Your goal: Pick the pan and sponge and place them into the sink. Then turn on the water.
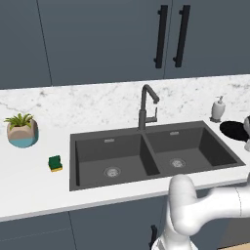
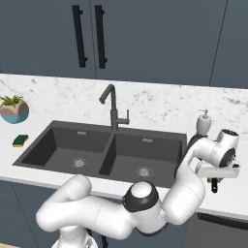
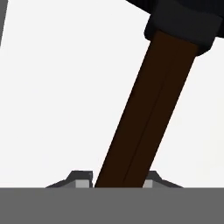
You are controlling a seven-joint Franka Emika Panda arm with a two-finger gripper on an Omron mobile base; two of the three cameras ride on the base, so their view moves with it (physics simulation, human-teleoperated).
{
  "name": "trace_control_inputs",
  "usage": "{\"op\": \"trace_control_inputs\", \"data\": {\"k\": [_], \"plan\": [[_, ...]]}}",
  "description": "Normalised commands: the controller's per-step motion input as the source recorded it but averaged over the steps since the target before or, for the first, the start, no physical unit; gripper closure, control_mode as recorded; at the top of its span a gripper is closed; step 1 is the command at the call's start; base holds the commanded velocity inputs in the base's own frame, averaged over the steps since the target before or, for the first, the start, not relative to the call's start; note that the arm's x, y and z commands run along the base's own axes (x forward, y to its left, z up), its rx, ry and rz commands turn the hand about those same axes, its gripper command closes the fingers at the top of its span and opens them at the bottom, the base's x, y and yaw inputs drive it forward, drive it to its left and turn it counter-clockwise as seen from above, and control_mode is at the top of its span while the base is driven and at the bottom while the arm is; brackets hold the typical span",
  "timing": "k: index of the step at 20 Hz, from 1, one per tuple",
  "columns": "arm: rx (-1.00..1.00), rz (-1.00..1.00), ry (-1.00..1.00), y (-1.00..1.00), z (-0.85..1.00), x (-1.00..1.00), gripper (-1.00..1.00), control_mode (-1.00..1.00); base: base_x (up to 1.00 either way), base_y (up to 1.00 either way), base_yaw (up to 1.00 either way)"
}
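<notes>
At three o'clock of the sink (image 1: 146, 146), on the table (image 1: 34, 180), the tool (image 3: 119, 183) clamps the pan (image 1: 234, 130) by its handle.

My two base cameras are looking down from behind, sharing the sink (image 1: 151, 156); my hand camera is hugging the pan (image 3: 144, 113) handle toward 12 o'clock.

The pan (image 1: 237, 130) is cut off by the left base view's right edge. In the hand view its handle (image 3: 144, 113) hides the gap between the fingertips (image 3: 81, 179).
</notes>
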Motion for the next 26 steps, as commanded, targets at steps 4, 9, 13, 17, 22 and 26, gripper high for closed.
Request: {"op": "trace_control_inputs", "data": {"k": [4, 9, 13, 17, 22, 26], "plan": [[0.0, -0.01, 0.0, 0.28, 0.45, -0.06, 1.0, -1.0, 0.0, 0.0, 0.0], [0.01, -0.03, -0.09, 0.06, 0.66, -0.37, 1.0, -1.0, 0.0, 0.0, 0.0], [0.01, 0.0, -0.2, 0.25, 0.64, -0.43, 1.0, -1.0, 0.0, 0.0, 0.0], [0.01, 0.0, -0.18, 0.38, 0.53, -0.37, 1.0, -1.0, 0.0, 0.0, 0.0], [0.0, 0.08, -0.02, 0.65, 0.15, -0.11, 1.0, -1.0, 0.0, 0.0, 0.0], [0.0, 0.15, -0.08, 0.63, 0.0, -0.18, 1.0, -1.0, 0.0, 0.0, 0.0]]}}
